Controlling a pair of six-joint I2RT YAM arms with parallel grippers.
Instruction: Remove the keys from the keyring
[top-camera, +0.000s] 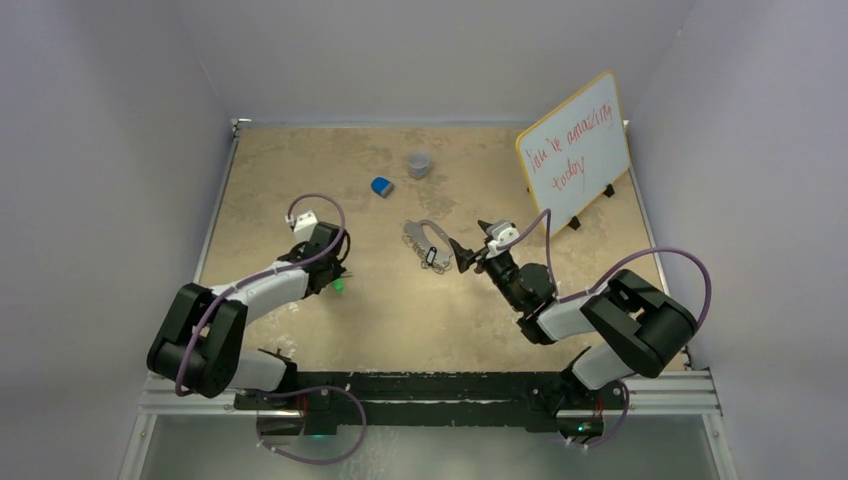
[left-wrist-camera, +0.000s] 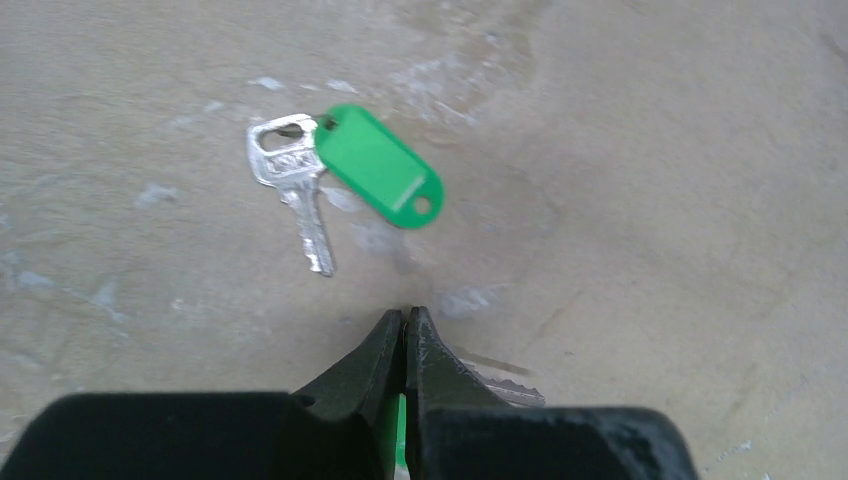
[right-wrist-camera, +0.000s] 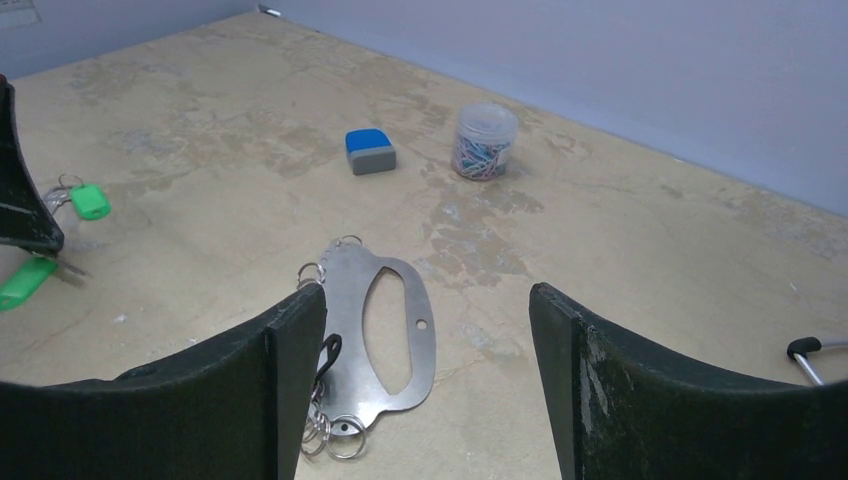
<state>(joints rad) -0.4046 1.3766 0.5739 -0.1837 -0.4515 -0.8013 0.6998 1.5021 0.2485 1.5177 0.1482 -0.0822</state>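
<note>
Tan, scuffed table (top-camera: 270, 170) seen from above: the keyring (top-camera: 427, 244), a flat metal plate, lies mid-table just ahead of my right gripper (top-camera: 468, 243), whose fingers are apart. Left wrist: my left gripper (left-wrist-camera: 405, 325) has its fingers pressed together, and one of the keys (left-wrist-camera: 300, 190) lies beyond, blade pointing back toward the camera, green head angled right. Right wrist: the plate's long axis runs away from the lens between the spread fingers.

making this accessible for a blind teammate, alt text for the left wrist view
A silver key with a green tag lies loose on the mottled beige table. Nearer the camera, the left claw is pinched shut on a second green-tagged key.
</note>
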